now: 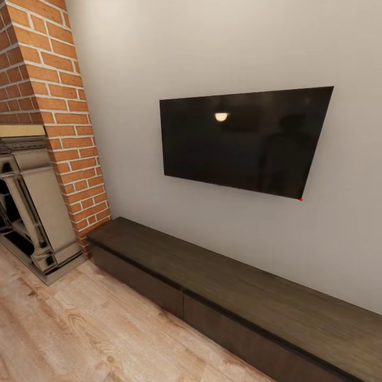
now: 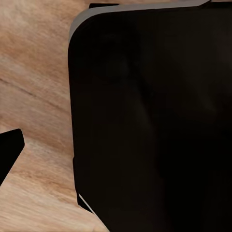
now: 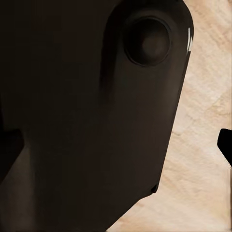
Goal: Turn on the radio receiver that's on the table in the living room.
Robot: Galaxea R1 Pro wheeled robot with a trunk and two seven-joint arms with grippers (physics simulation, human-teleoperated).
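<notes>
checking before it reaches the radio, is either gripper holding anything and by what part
It cannot be told: the wrist views show dark robot body over wood floor, with no held object visible.

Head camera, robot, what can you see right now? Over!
Grippers: cannot tell. Facing wall-mounted TV, long dark cabinet, brick fireplace. Wood floor ahead.

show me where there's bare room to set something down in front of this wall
The long dark wooden cabinet under the wall-mounted TV has a bare top from the brick column end to the picture's right edge. The light wood plank floor before it is bare too. It is tighter at the left, where the fireplace surround juts out beside the brick.
</notes>
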